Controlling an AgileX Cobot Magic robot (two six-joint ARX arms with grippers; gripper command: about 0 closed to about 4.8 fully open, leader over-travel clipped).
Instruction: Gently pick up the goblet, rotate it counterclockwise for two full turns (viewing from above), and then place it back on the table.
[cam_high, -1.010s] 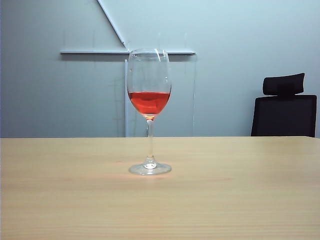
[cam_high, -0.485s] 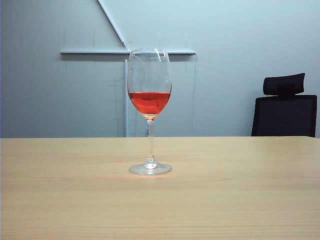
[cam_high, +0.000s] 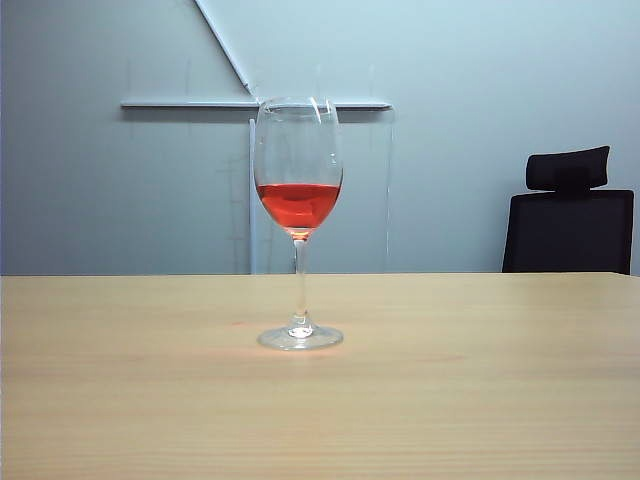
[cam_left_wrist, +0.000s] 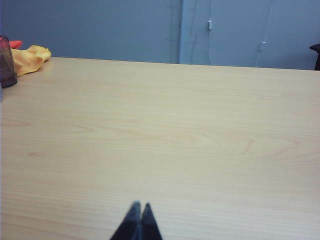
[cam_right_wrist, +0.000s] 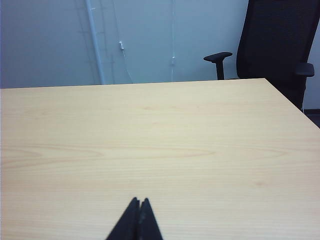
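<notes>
Goblet (cam_high: 298, 215) upright on table (cam_high: 480, 380) (both pincers (cam_left_wrist: 138, 209) (cam_right_wrist: 139, 202) closed, bodies cropped).

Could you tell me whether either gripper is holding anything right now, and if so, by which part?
Nothing is held. The left gripper and right gripper are shut and empty over the table; the goblet stands free.

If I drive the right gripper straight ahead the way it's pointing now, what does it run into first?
Probably nothing on the table: the right wrist view shows the shut right gripper facing bare wood to the far edge, with the black chair off to one side. The goblet isn't in that view. Depth is uncertain.
</notes>
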